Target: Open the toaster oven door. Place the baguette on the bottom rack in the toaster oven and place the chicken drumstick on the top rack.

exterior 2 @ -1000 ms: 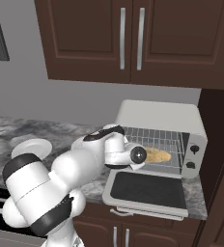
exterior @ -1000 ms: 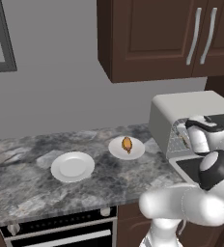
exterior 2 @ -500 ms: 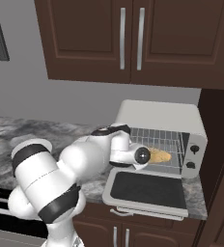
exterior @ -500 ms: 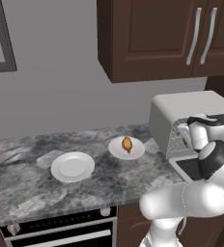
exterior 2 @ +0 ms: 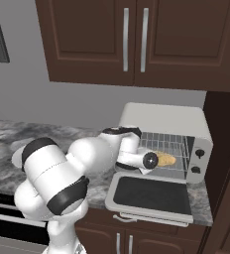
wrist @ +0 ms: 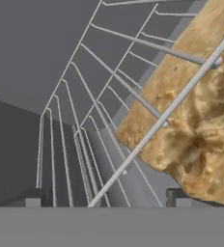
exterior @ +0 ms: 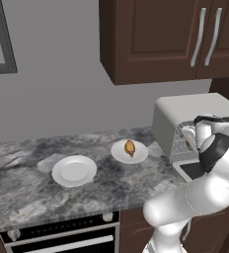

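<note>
A grey marbled counter runs under the dark wall cupboards and carries everything. The toaster oven stands on it at its right end, against the wall, its door folded down flat over the counter's front edge. Just left of the oven sits a white plate bearing the chicken drumstick. Farther left of the oven, nearer the counter's front, lies a second white plate. Inside the oven the baguette rests on a wire rack.
</note>
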